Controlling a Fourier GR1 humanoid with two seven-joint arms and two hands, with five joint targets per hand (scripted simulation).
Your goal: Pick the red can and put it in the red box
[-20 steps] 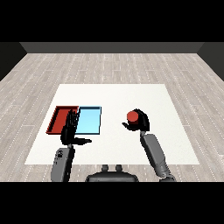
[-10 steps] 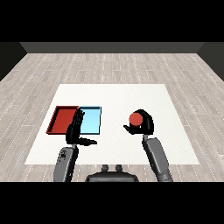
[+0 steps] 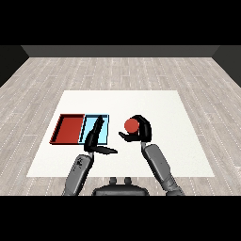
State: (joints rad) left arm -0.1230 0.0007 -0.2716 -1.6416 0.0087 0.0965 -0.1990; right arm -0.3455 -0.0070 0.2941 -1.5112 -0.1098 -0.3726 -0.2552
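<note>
1. Red can (image 3: 131, 124) held in right hand (image 3: 141, 134), fingers curled round it, above the white surface (image 3: 188, 141).
2. Red tray (image 3: 68, 130) well off leftward, beyond blue tray (image 3: 104, 128).
3. Left hand (image 3: 94, 139) spread, empty, nearer the trays.

White table (image 3: 155, 101) on a grey plank floor (image 3: 117, 70). Left of centre, two trays side by side and touching: red tray (image 3: 69, 129) on the left, blue tray (image 3: 104, 123) on the right. Left hand (image 3: 94, 141) raised over the blue tray's near edge, fingers straight and pointing far, thumb stuck out to the right, holding nothing. Right of the trays, well apart from them, right hand (image 3: 140, 133) curled round the red can (image 3: 131, 124), can's round top showing. Grey forearms (image 3: 160, 164) coming in from the near corners.
</note>
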